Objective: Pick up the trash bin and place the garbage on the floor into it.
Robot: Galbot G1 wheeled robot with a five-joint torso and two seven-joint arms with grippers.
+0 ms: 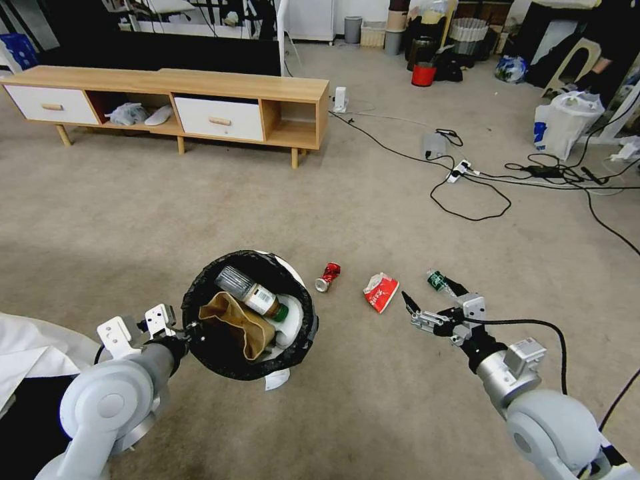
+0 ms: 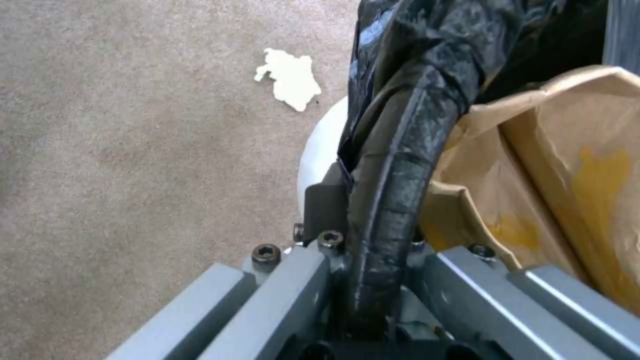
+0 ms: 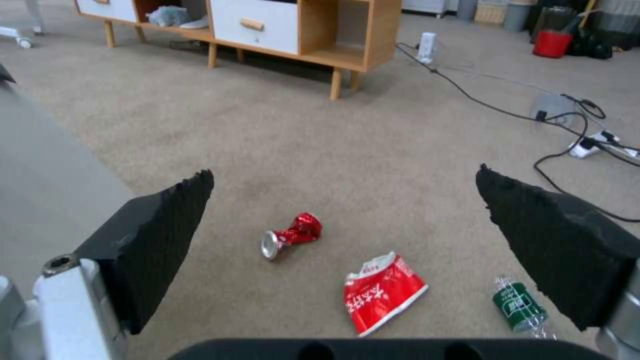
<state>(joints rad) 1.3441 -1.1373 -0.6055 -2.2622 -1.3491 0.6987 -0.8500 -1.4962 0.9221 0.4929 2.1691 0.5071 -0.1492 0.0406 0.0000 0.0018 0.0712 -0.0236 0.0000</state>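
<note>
Trash bin, lower centre of head frame, held by left hand clenched on its bagged rim; paper bag & bottle already inside. Right hand released, lower right, w/ can, wrapper, green bottle below. Next, prob: lower onto one, squeeze.

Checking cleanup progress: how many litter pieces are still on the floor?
4. Crushed red can nearest the trash bin; red-white wrapper next; green-labelled bottle by the open right gripper; white tissue beside the bin. The bin may hide more.
</note>
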